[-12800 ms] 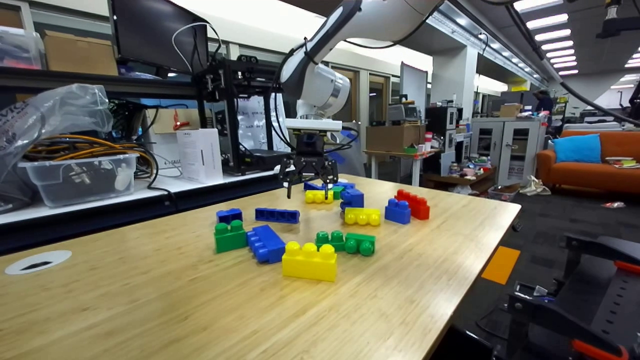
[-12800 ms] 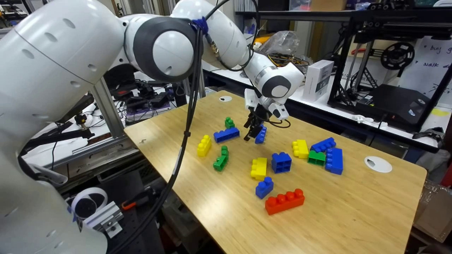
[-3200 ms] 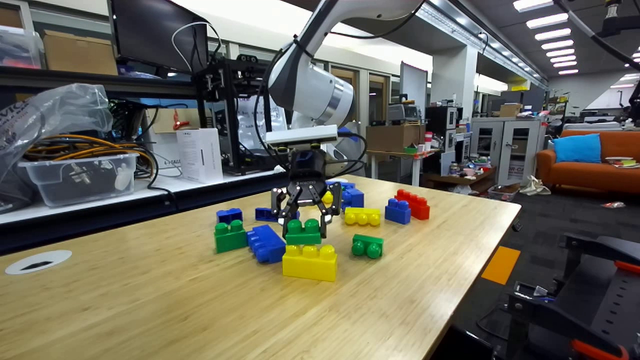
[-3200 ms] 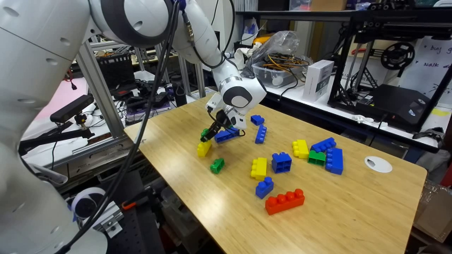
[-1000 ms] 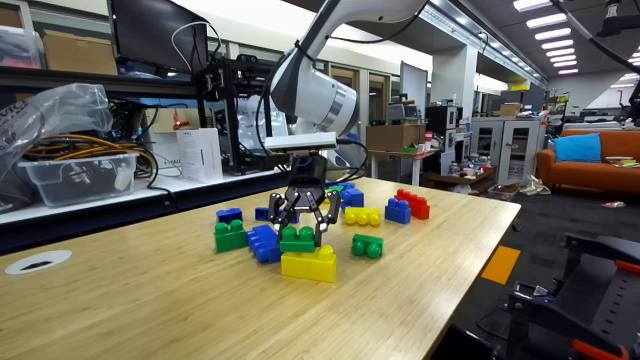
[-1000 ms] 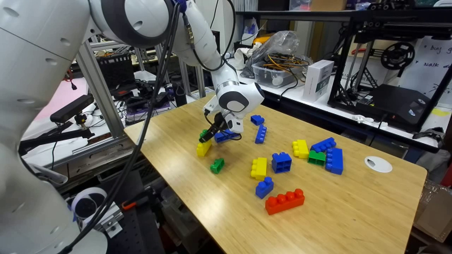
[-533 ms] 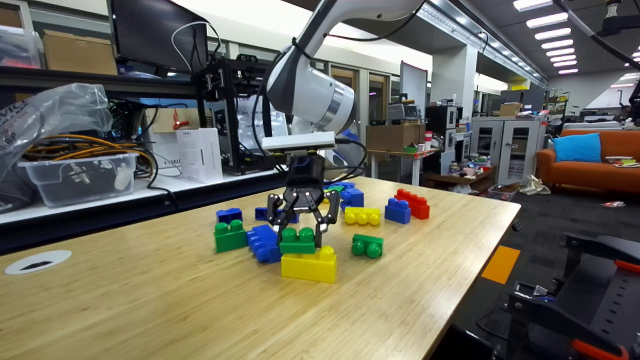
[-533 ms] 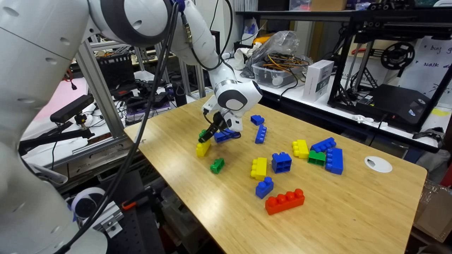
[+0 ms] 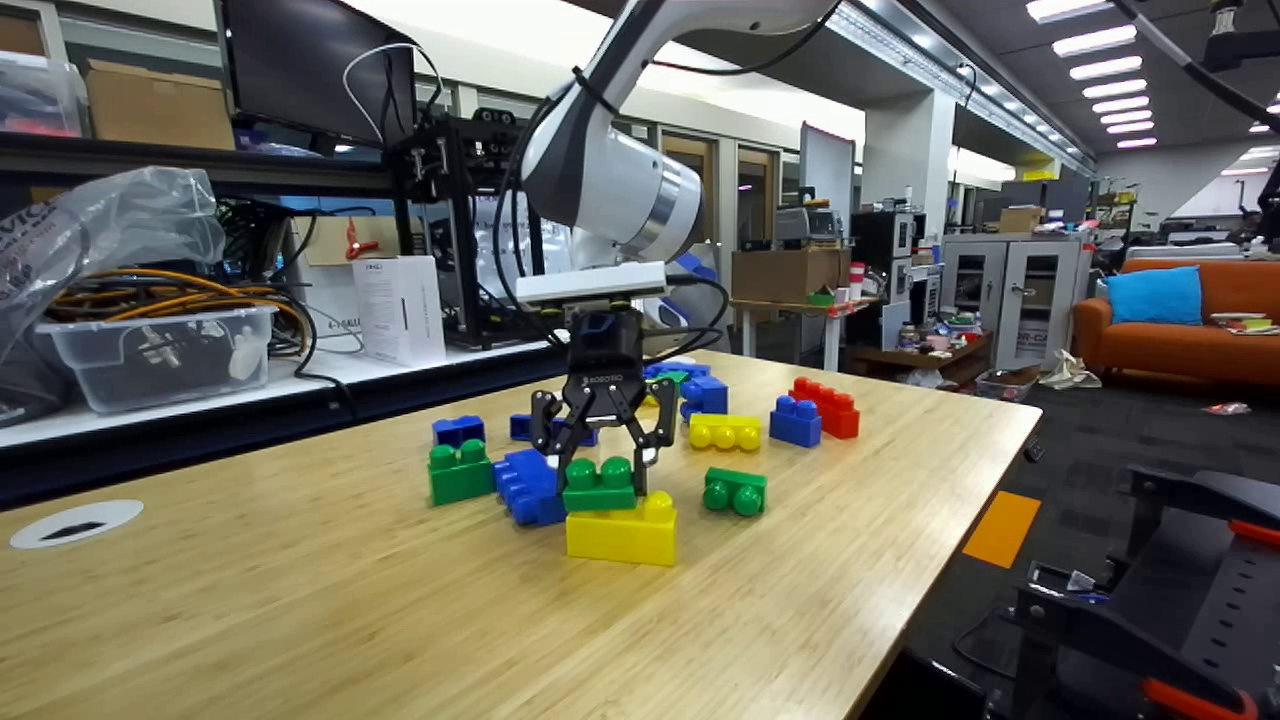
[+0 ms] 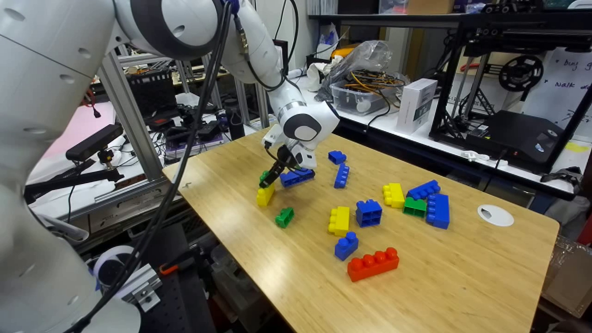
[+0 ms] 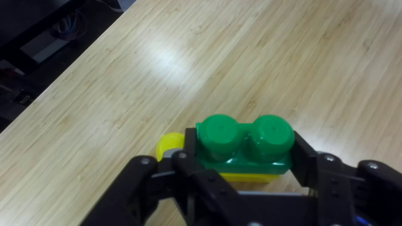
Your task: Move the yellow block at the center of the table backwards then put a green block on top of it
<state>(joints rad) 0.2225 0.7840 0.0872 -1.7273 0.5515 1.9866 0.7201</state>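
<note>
Black housing (image 9: 604, 350) reads ROBOTIQ. My jaws clasp a small green studded plastic brick (image 11: 245, 149) by its ends, over the wide yellow plastic brick (image 9: 622, 538) on the pale wood surface (image 9: 300, 610); seating unclear. Wrist view: yellow mostly hidden. Beyond, in an exterior view: white sheet (image 10: 562, 75), handwritten "buy", "walk".

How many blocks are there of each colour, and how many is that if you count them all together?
Yellow blocks: 3
Green blocks: 4, counting the one held in the gripper
Blue blocks: 7
Red block: 1
Total: 15
</note>
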